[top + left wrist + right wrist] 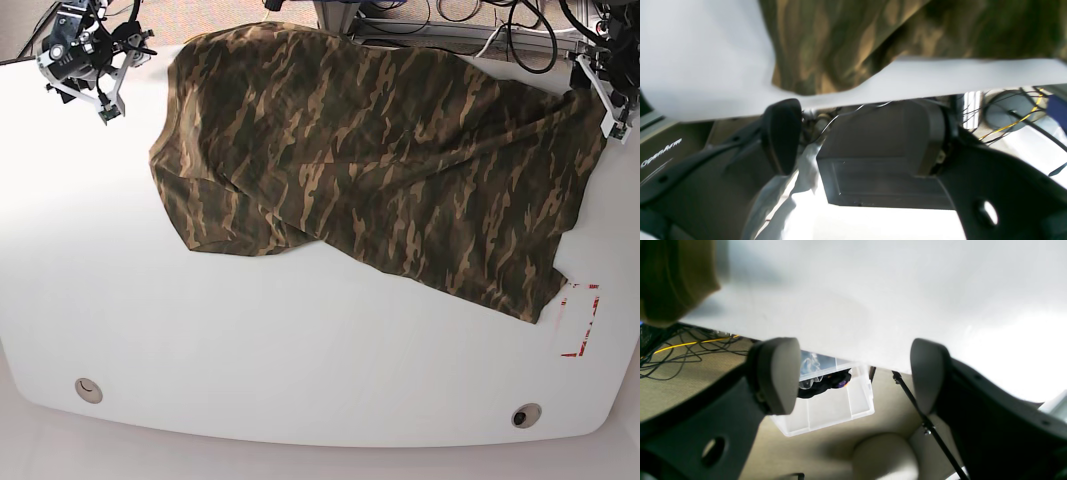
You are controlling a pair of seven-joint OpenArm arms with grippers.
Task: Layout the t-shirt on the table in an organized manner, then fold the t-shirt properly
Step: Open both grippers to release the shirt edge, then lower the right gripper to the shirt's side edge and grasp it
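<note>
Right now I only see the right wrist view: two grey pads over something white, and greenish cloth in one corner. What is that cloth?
Observer: A camouflage t-shirt, spread crookedly across the far side of the table.
Operator: Is the other arm holding it?
Observer: No. The left pincer is open and empty, beside the shirt's edge.
Operator: Anything else on there?
Observer: A red tape rectangle. The shirt's hem reaches its corner.

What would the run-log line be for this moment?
t-shirt: spread unfolded, skewed on table | left gripper: near shirt edge, jaws unclear | right gripper: jaws open, empty | fold: not started
</note>
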